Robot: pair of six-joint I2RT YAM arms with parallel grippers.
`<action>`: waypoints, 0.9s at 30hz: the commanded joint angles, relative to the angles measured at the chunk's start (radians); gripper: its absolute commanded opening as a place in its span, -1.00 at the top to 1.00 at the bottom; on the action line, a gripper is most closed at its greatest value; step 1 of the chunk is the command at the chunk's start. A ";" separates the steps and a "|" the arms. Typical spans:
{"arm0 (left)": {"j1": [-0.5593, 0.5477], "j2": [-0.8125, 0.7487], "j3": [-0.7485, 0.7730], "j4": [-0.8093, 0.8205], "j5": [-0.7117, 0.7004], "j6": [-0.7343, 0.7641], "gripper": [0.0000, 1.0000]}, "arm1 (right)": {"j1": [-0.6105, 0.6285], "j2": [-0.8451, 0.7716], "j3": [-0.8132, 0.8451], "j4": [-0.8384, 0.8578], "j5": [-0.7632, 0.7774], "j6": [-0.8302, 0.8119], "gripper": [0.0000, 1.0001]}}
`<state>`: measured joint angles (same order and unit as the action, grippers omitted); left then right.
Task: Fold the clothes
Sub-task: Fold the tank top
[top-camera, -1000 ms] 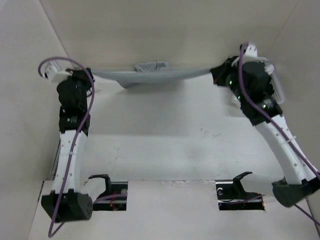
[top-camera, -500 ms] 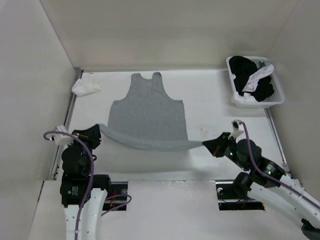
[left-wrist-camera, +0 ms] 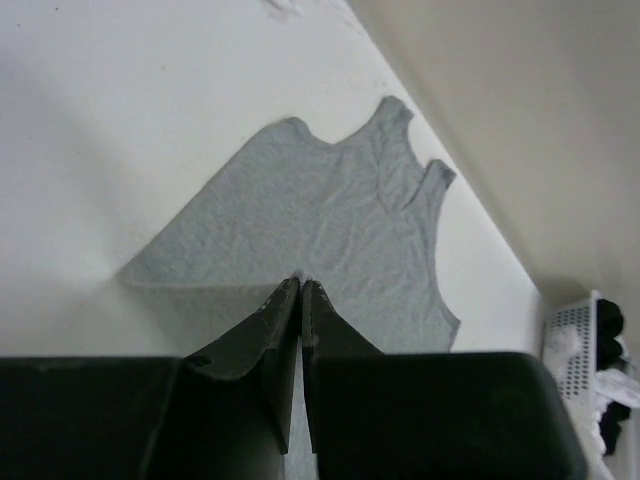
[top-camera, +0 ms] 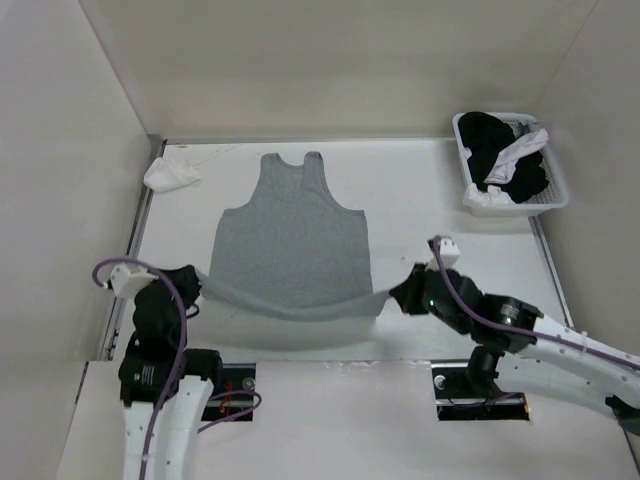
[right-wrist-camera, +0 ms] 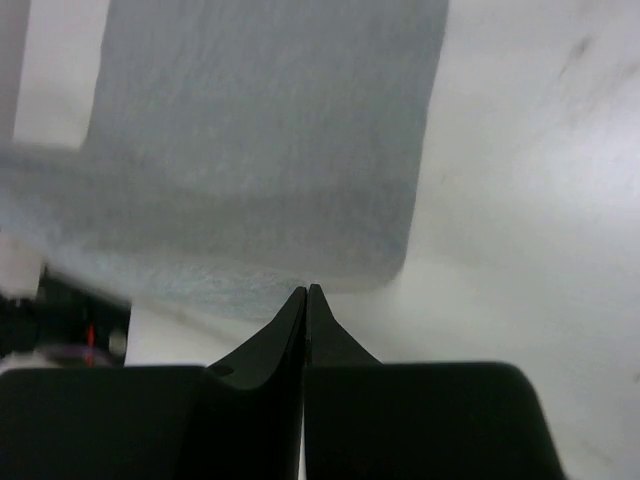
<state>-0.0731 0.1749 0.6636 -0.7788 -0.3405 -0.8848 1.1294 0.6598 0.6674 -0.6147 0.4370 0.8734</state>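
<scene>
We see the grey top [top-camera: 290,240] lying mid-counter [top-camera: 440,215], straps toward 12 o'clock and hem held off the surface at 6 o'clock. The left pincer [top-camera: 192,281] is pinching the hem's 8 o'clock corner, and the right pincer [top-camera: 404,291] is pinching its 4 o'clock corner. At 2 o'clock a basket [top-camera: 545,207] holds black garments [top-camera: 490,135] and white garments [top-camera: 522,150]. A cloth [top-camera: 170,177] lies at 10 o'clock.

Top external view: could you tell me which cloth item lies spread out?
The grey tank top; the white cloth is crumpled in the corner, the black and white garments heaped in the basket.
</scene>
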 commanded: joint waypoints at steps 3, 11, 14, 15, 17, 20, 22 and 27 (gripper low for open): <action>0.026 0.317 0.028 0.422 -0.060 -0.011 0.94 | -0.417 0.199 0.152 0.353 -0.212 -0.267 1.00; 0.133 0.878 0.192 0.792 -0.051 -0.026 0.95 | -0.742 0.683 0.493 0.541 -0.435 -0.303 1.00; 0.184 1.071 0.253 0.889 -0.011 -0.065 0.95 | -0.782 0.864 0.673 0.552 -0.475 -0.313 1.00; 0.187 1.139 0.290 0.909 -0.002 -0.069 0.95 | -0.794 0.926 0.742 0.544 -0.483 -0.318 1.00; 0.189 1.271 0.382 0.944 0.005 -0.060 0.95 | -0.813 1.032 0.861 0.530 -0.494 -0.324 1.00; 0.184 1.478 0.555 0.963 0.017 -0.020 0.95 | -0.834 1.228 1.067 0.495 -0.504 -0.329 1.00; 0.180 1.589 0.658 0.966 0.020 0.006 0.94 | -0.842 1.360 1.197 0.468 -0.508 -0.326 1.00; 0.181 1.788 0.849 0.957 0.037 0.027 0.53 | -0.851 1.609 1.468 0.467 -0.501 -0.258 0.66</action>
<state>0.1036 1.9396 1.4223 0.1249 -0.3164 -0.8841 0.2878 2.1994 2.0232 -0.1505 -0.0608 0.5835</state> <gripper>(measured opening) 0.202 0.140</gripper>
